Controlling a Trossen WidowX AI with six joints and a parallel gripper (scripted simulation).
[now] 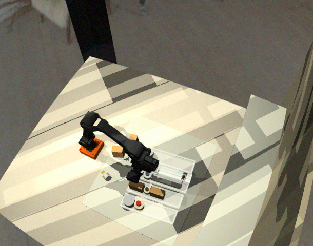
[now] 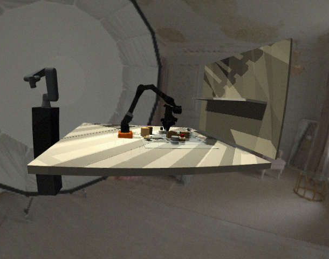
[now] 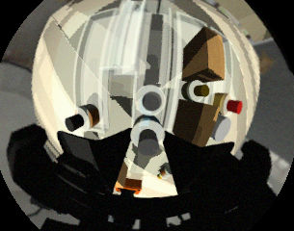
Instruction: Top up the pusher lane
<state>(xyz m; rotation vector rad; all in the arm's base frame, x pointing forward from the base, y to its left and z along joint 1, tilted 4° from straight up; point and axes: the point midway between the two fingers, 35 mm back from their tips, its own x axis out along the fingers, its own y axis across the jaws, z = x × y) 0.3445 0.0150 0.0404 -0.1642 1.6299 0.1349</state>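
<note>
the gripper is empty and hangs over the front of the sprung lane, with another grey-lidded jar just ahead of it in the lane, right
Not quite: the gripper is not empty. It is shut on a grey-lidded jar, as the wrist view shows. The rest holds: it hangs over the front of the sprung lane, with the matching jar just ahead in the lane.

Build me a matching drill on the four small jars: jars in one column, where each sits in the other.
1. grey-capped jar nearest the wrist camera
2. yellow-capped jar
3. red-capped jar
4. olive-capped jar

a. between two brown boxes
b. on the table top, outside the rack
c. in the gripper
d. beside a grey-lidded tin

Pairs: 1-c, 2-b, 3-d, 4-a
</note>
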